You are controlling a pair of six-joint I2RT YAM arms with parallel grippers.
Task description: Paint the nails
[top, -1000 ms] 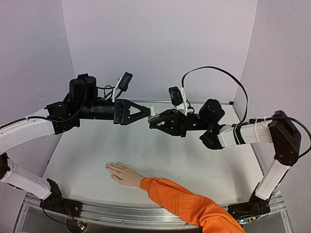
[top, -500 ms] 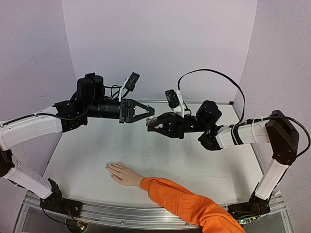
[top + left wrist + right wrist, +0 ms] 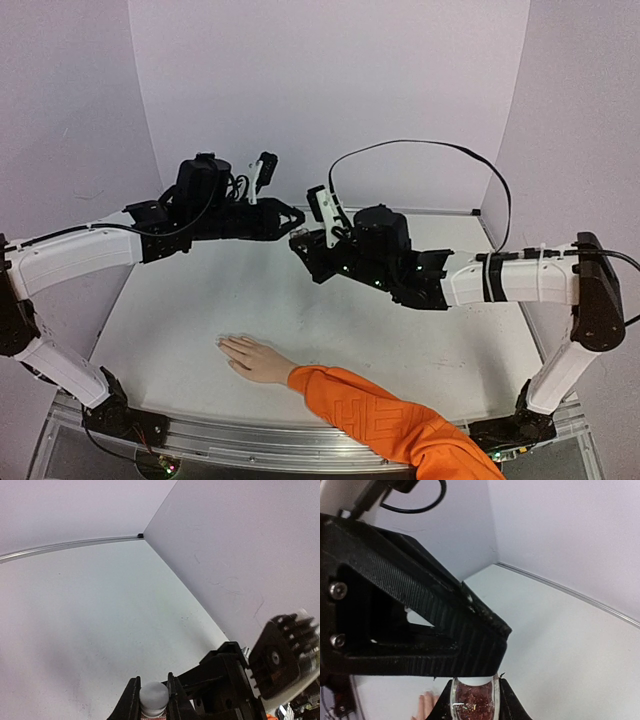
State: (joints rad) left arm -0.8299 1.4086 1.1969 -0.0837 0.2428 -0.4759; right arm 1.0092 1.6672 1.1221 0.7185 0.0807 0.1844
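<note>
Between the two wrists, above the middle of the table (image 3: 190, 320), the left gripper (image 3: 153, 689) has just closed from wide to a narrow pinch on the white cap (image 3: 153, 698). The right gripper (image 3: 472, 700) stays clamped on the small bottle (image 3: 472, 707) of red glittery polish beneath it. Read this as the bottle braced for opening, with the cap ready for the left gripper to twist off and no brush out yet. The nails (image 3: 228, 345) lie well apart from both grippers, on the pale hand (image 3: 257, 362) resting flat near the table's front edge, its orange sleeve (image 3: 380, 420) trailing toward the right arm's base.
</note>
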